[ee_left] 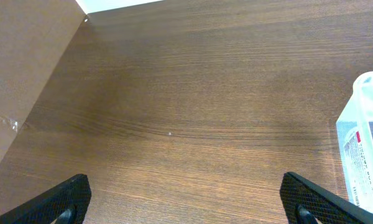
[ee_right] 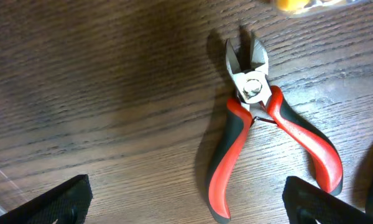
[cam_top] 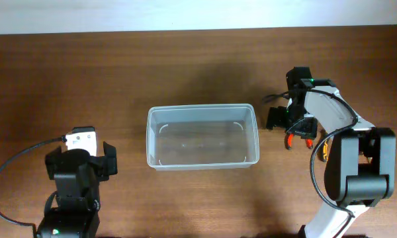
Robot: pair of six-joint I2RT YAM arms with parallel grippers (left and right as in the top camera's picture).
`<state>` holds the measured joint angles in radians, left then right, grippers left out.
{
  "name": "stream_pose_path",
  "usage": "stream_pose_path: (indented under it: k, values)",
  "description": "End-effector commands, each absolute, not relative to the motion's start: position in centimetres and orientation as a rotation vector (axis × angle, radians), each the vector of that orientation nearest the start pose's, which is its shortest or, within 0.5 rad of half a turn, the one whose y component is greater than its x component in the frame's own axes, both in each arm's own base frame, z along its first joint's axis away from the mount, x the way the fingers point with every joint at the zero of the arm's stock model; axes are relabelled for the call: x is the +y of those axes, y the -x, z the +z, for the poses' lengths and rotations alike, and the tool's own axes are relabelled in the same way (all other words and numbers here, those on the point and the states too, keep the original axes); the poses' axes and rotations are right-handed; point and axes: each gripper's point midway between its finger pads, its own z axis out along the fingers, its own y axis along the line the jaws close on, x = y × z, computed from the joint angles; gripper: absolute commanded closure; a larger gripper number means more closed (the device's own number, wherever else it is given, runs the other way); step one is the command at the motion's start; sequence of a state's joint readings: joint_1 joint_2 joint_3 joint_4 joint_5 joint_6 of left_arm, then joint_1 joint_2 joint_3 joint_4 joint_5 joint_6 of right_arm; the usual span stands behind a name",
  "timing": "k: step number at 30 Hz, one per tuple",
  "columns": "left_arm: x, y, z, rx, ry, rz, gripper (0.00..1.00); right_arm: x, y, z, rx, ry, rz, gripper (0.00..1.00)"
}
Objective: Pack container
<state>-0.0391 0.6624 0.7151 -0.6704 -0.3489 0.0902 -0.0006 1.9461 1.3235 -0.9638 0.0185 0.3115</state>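
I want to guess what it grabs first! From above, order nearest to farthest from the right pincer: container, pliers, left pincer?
1. Pliers, just below the right pincer.
2. Container, mid-table.
3. Left pincer, beyond the container, at the table's other end.

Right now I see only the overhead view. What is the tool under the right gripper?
Observer: They are cutting pliers with red and black handles, lying flat on the table.
Operator: Are they gripped already?
Observer: No. The right gripper is wide open, and the pliers lie between its fingers, not held.
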Motion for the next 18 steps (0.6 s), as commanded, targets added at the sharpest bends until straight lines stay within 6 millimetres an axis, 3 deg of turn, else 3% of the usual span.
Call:
stream_pose_path:
  k: [1, 11, 18]
  values:
    - [4.9, -24.8, 22.2, 2.155, 0.043, 0.421, 0.01, -0.4, -34.3, 1.4, 3.13, -0.503, -0.046, 0.01]
    - [4.9, -24.8, 22.2, 2.155, 0.043, 0.421, 0.01, 0.1, -34.3, 1.3, 3.131, -0.504, -0.004, 0.01]
    - [4.9, -24.8, 22.2, 2.155, 0.043, 0.421, 0.01, 0.1, -33.2, 0.0, 3.151, -0.507, -0.008, 0.01]
